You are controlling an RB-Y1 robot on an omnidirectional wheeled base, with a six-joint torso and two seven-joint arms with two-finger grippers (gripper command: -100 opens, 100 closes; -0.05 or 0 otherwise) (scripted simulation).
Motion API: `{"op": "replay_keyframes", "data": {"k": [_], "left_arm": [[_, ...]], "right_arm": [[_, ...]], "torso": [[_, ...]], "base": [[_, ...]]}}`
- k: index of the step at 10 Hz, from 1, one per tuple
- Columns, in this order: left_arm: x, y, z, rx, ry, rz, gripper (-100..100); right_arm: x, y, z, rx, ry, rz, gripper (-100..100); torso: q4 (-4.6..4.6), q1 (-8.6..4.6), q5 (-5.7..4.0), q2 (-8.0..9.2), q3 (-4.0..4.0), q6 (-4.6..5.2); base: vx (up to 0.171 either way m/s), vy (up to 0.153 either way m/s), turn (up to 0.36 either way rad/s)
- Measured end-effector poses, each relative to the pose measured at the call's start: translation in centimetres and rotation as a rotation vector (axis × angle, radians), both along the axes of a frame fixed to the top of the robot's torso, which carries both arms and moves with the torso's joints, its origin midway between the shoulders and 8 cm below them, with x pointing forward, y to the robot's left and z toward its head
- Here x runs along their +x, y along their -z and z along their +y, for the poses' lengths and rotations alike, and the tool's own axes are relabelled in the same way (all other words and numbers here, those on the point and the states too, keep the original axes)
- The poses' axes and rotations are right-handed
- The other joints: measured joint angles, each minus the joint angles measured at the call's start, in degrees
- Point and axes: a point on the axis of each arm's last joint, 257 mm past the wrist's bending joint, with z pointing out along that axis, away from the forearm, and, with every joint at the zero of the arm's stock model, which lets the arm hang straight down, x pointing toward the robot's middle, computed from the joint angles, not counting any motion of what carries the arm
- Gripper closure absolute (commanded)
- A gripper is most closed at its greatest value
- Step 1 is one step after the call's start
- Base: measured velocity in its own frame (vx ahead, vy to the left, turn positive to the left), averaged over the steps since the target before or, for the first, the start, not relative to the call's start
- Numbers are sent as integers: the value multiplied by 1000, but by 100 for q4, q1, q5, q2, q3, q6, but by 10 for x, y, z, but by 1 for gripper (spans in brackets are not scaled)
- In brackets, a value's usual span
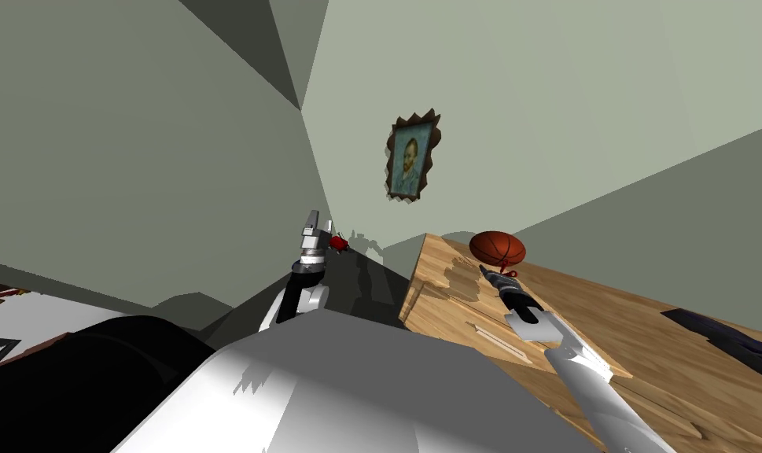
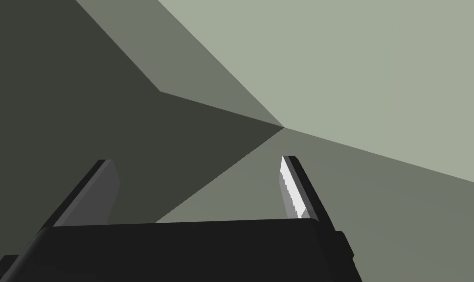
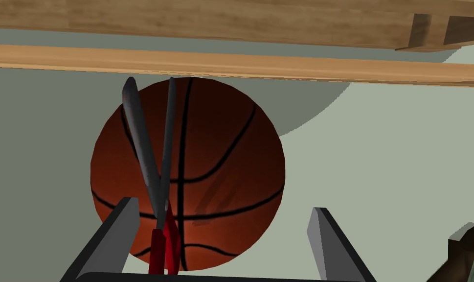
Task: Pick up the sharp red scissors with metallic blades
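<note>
Right wrist view: scissors [image 3: 145, 152] inside spread right pincer [image 3: 224, 237], basketball [image 3: 221, 161] beyond.

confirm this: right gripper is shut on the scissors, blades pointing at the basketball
No: the right gripper is open, not shut. The right wrist view shows the scissors between its spread fingers, close to one and clear of the other. Blades do point at the basketball.

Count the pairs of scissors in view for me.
1 for certain: red-handled scissors with grey metal blades, between the open fingers of the right end effector, before the orange basketball. A small red thing near the left end effector is too small to identify.
</note>
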Motion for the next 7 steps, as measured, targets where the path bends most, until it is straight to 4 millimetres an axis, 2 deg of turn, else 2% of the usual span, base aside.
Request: {"op": "replay_keyframes", "data": {"k": [2, 4, 6, 7], "left_arm": [[0, 0, 0, 0, 0, 0, 0], [0, 0, 0, 0, 0, 0, 0], [0, 0, 0, 0, 0, 0, 0], [0, 0, 0, 0, 0, 0, 0]], "right_arm": [[-7, 15, -10, 6, 20, 27, -100], [11, 0, -7, 0, -8, 0, -100], [4, 14, -19, 5, 11, 26, -100], [13, 10, -18, 3, 2, 15, -100]], "torso": [[-1, -12, -3, -3, -2, 1], [0, -2, 0, -3, -2, -2], [0, -11, -2, -3, -2, 0], [0, -3, 0, -3, -1, -3]], "base": [[-3, 13, -15], [-13, 25, -7], [-9, 18, -17], [-16, 38, -11]]}}
